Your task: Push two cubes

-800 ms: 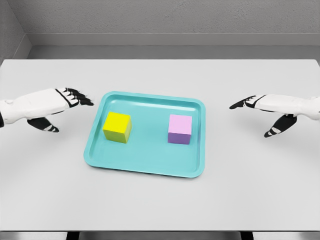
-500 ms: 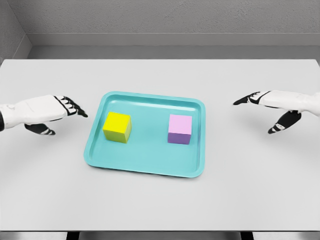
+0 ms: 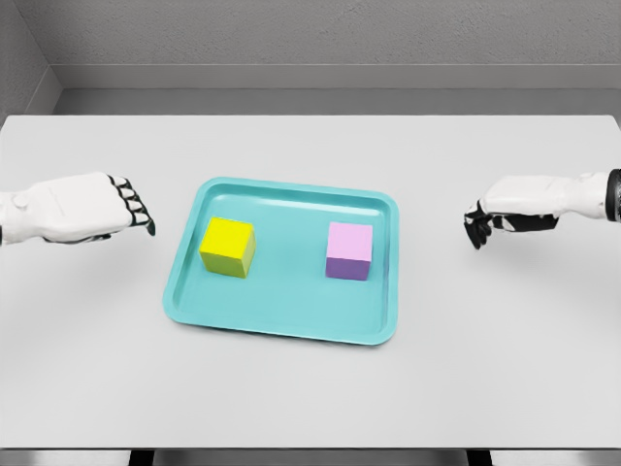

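Observation:
A yellow cube (image 3: 228, 247) sits in the left half of a teal tray (image 3: 281, 316), and a pink cube (image 3: 349, 250) sits in the right half. Both stand flat and apart from each other. My left hand (image 3: 136, 209) hovers just outside the tray's left rim, fingers curled downward, holding nothing. My right hand (image 3: 480, 221) hangs to the right of the tray, well clear of its rim, with fingers curled down and empty. Neither hand touches a cube or the tray.
The tray lies in the middle of a white table (image 3: 310, 388). A grey wall (image 3: 310, 39) runs behind the table's far edge.
Both hands have turned and curled their fingers downward from an outstretched pose. The left hand drew back slightly left; the right hand shifted a little left. The cubes have not moved.

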Motion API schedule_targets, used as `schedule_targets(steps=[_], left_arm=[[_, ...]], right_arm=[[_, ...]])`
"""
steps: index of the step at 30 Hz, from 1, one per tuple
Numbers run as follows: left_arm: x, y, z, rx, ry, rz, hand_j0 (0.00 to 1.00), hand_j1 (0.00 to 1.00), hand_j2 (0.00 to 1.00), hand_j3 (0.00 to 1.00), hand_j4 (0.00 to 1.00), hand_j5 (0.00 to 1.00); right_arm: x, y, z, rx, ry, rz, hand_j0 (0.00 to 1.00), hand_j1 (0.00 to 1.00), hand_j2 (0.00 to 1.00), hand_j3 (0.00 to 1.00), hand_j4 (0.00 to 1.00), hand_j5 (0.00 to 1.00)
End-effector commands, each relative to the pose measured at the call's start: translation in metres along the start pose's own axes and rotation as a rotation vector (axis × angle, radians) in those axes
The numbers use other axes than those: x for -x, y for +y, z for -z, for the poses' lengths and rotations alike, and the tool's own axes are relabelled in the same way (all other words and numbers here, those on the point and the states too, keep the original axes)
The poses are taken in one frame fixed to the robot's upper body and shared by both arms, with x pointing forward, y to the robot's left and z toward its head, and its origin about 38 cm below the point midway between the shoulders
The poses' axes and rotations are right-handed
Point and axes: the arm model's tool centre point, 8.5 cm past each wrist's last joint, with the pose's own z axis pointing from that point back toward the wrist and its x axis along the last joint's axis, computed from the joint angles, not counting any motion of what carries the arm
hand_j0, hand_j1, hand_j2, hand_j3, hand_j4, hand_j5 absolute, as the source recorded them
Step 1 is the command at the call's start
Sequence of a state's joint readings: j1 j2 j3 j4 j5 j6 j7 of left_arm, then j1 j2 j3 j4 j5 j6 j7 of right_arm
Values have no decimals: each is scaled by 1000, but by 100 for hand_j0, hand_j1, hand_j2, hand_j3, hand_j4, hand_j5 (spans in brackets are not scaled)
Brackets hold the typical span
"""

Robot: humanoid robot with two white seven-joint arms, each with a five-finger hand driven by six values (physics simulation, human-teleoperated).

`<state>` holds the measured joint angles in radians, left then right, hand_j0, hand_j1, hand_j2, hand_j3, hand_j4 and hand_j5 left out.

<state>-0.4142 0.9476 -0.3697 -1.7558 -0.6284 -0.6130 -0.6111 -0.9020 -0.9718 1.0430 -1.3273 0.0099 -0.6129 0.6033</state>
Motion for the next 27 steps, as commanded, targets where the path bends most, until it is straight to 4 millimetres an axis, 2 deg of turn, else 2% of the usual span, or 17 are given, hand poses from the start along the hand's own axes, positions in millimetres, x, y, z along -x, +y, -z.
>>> schedule_targets(steps=[1,4,12,21,27], left_arm=[[-9,2,14,-19,-16,5,66,66,66,66,66,66],[-17,7,28,-19,-56,23,66,66,66,66,66,66],[-24,6,36,-28,-77,16,66,66,66,66,66,66],[-25,3,35,-18,-78,11,66,66,66,66,66,66],[-17,1,35,-19,-59,-4,66,66,66,66,66,66]], right_arm=[[-8,-2,19,-13,-31,-21,12,12,12,12,12,12],[-16,-6,38,-28,-51,-68,12,12,12,12,12,12],[-33,-11,77,-61,-90,-153,13,13,13,13,13,13],[-44,-10,95,-75,-121,-175,12,12,12,12,12,12],[-45,-6,104,-91,-123,-182,12,12,12,12,12,12]])
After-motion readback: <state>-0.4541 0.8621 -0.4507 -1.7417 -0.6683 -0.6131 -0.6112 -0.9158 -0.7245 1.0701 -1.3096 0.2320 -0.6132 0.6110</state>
